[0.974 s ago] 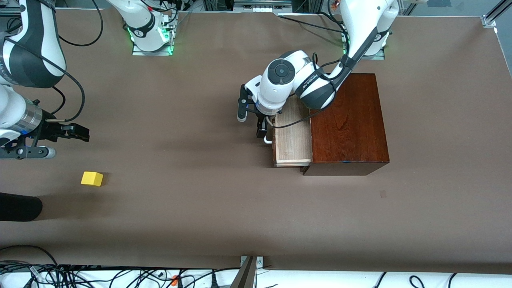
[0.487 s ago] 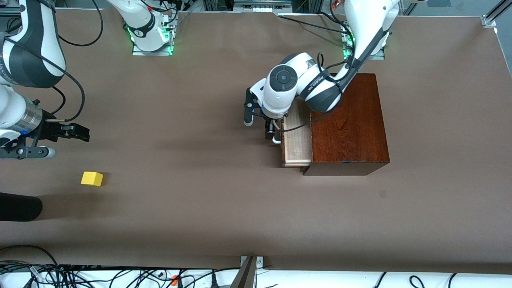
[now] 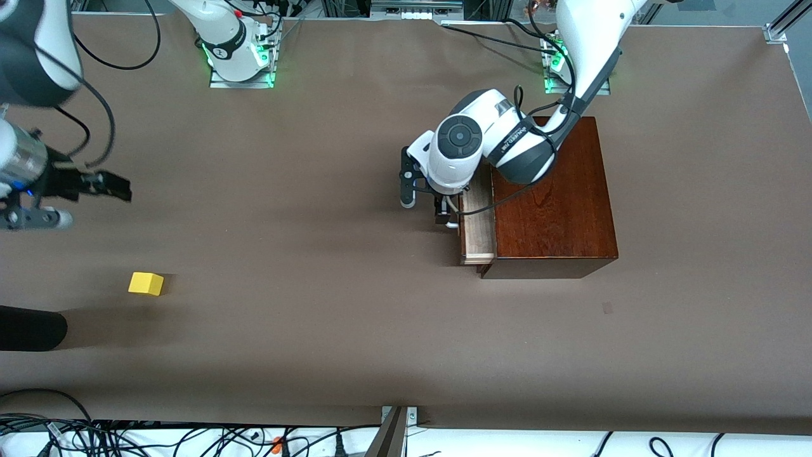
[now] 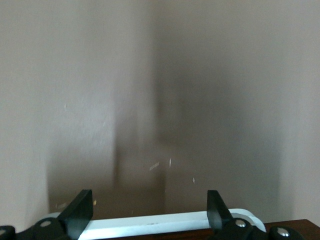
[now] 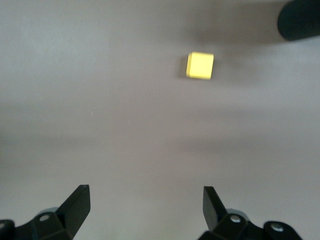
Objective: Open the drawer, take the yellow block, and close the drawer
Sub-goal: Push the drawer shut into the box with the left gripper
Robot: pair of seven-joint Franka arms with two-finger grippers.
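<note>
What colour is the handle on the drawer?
White; the handle shows best in the left wrist view, on the drawer.

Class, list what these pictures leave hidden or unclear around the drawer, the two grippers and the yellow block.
- Drawer inside: front view, covered by the left arm and the box top.
- Left gripper contact with the white handle: left wrist view, cut by the picture's edge.
- Right gripper: front view, blurred; its wrist view shows it open over bare table.
- Yellow block: its underside.
</note>
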